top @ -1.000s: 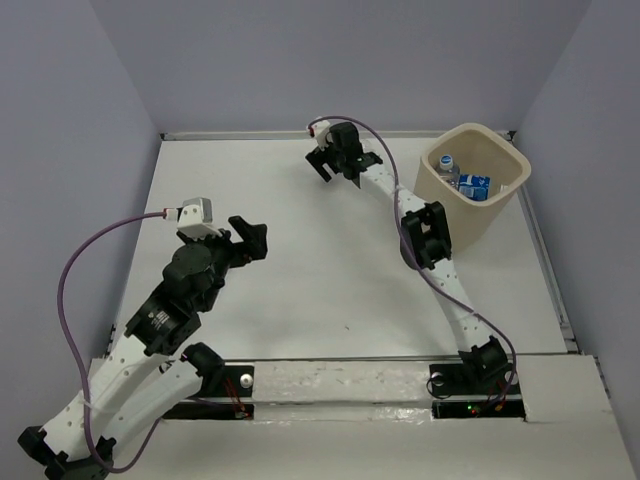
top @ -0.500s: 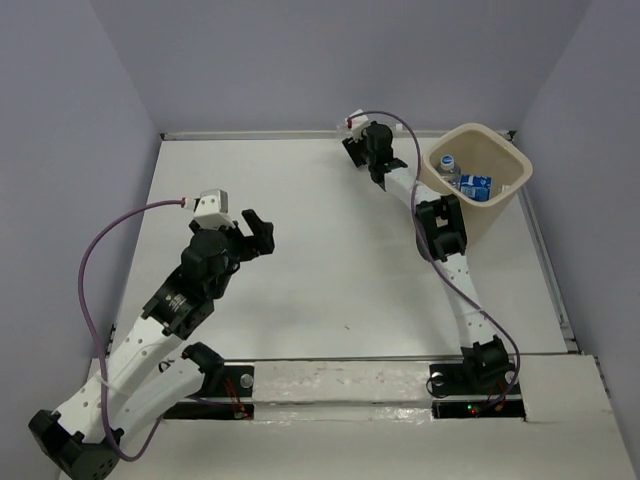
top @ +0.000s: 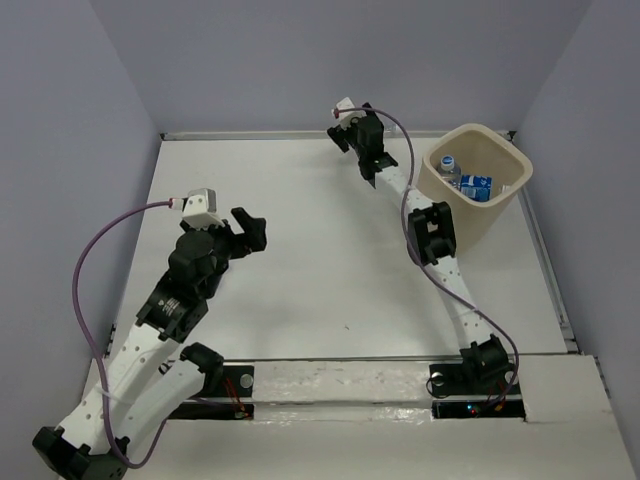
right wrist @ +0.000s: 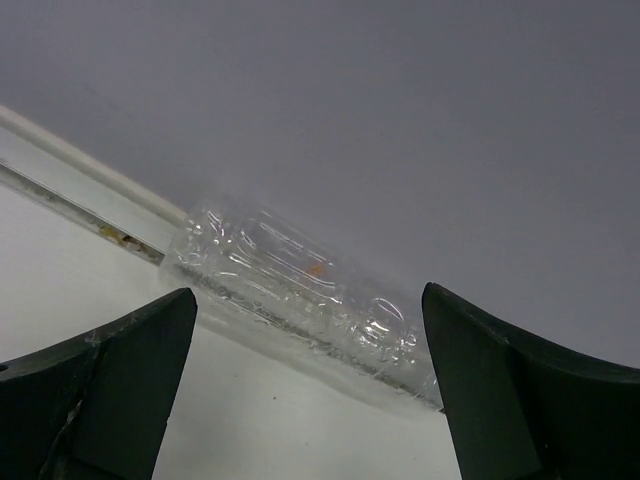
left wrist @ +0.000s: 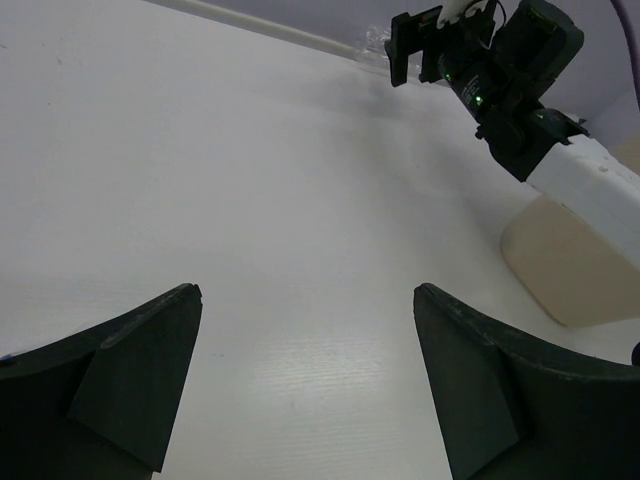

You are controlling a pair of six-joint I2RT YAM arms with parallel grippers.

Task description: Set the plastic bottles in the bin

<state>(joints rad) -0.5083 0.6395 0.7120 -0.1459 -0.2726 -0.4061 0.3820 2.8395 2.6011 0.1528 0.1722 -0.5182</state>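
Note:
A clear label-free plastic bottle [right wrist: 300,290] lies on its side against the back wall. In the right wrist view it is just ahead of my right gripper [right wrist: 308,296], which is open and empty, its jaws standing wide on either side. In the top view the right gripper [top: 350,130] is at the back edge of the table, left of the beige bin [top: 498,212]. The bin holds bottles, one with a blue label [top: 474,185] and one with a white cap [top: 449,162]. My left gripper [top: 251,229] is open and empty over the left middle of the table [left wrist: 306,292].
The purple back wall [right wrist: 400,100] and a raised table rim [right wrist: 70,170] are right behind the bottle. The right arm [left wrist: 500,70] and the bin's side [left wrist: 560,270] show in the left wrist view. Purple cables loop from both wrists.
My right gripper swung right toward the bin, then came back left and up to the back wall. The left arm shifted slightly, its gripper still open.

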